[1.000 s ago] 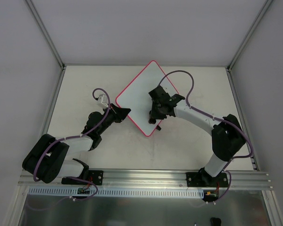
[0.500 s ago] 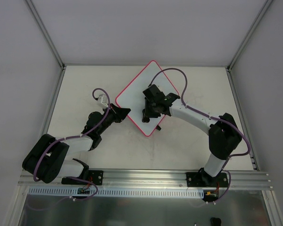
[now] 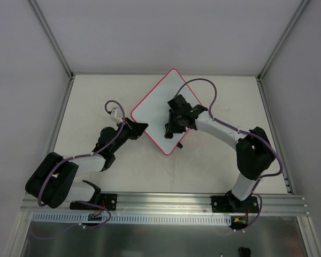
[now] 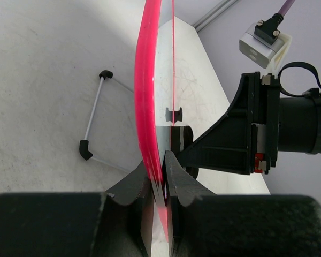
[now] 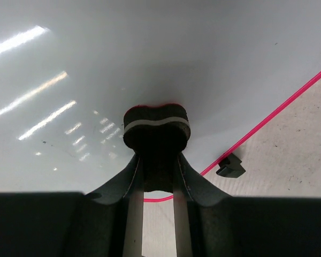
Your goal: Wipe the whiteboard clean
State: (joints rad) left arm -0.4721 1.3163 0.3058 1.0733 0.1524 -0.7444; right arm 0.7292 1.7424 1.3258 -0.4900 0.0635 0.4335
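The whiteboard (image 3: pixel 159 103) lies as a diamond on the table, white with a thin red-pink rim. My left gripper (image 3: pixel 144 127) is shut on its left edge; in the left wrist view the pink rim (image 4: pixel 146 101) runs between the closed fingertips of the left gripper (image 4: pixel 164 174). My right gripper (image 3: pixel 172 130) is over the board's lower corner, shut on a small black eraser (image 5: pixel 156 125) pressed flat on the board face (image 5: pixel 150 59). The right gripper (image 5: pixel 158 160) hides most of the eraser. No writing shows near it.
A small black tab (image 5: pixel 230 166) sticks out from the board's rim beside the eraser. A thin wire stand with black tips (image 4: pixel 92 128) lies on the table behind the board. White walls enclose the table (image 3: pixel 224 160); a metal rail (image 3: pixel 166 201) runs along the near edge.
My right gripper slid the eraser to the left across the board's lower part, then back a little to the right. The left gripper and the board have stayed put.
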